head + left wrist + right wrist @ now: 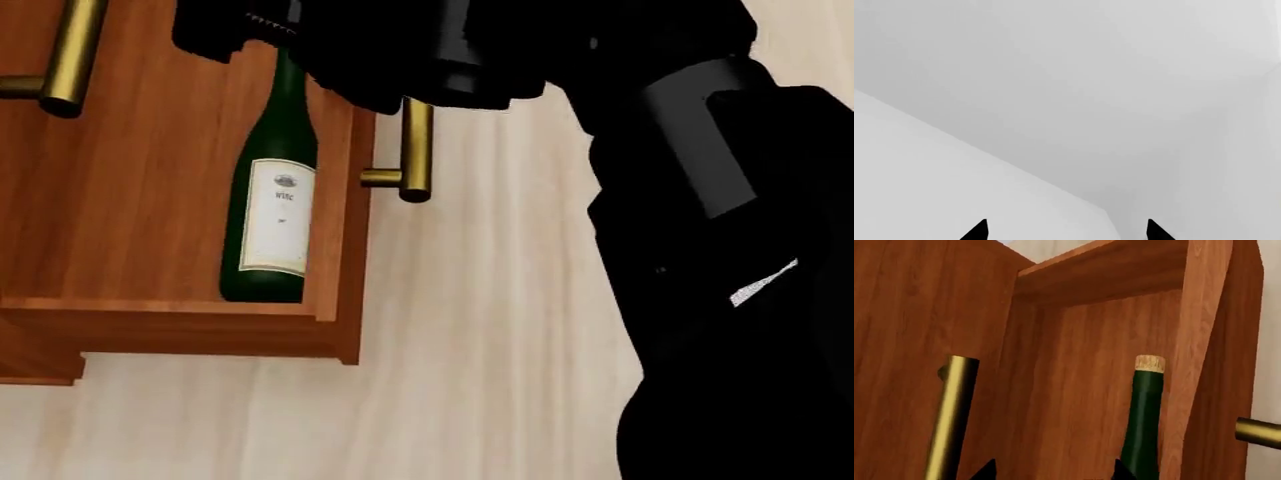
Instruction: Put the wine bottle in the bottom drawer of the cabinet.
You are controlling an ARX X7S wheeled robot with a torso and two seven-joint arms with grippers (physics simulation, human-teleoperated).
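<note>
A pale, light-grained wooden floor [481, 330] fills the head view beneath and beside the reddish-brown wooden cabinet [134, 150], and the left wrist view shows only plain white-grey surfaces meeting at an angled edge. The bottom drawer [187, 325], a reddish-brown wooden box, stands pulled out over the floor, and the tall dark green glass wine bottle [274, 215] with its white rectangular label lies inside it, close against the drawer's front panel, its base near one side wall. The brass bar handle [416, 150] on that front panel juts out over bare floor, and another brass bar handle [67, 55] shows on a drawer front above. In the right wrist view the bottle's long neck and tan cork top [1149, 363] sit just beside the drawer's front wall, with open drawer space on the other side. The right tool [1054, 471] shows two dark tips spread apart beside the neck, touching nothing, so it is released. The left tool [1067, 231] likewise shows parted tips with nothing between them. The black right arm [694, 250] hangs over the floor beside the drawer
</note>
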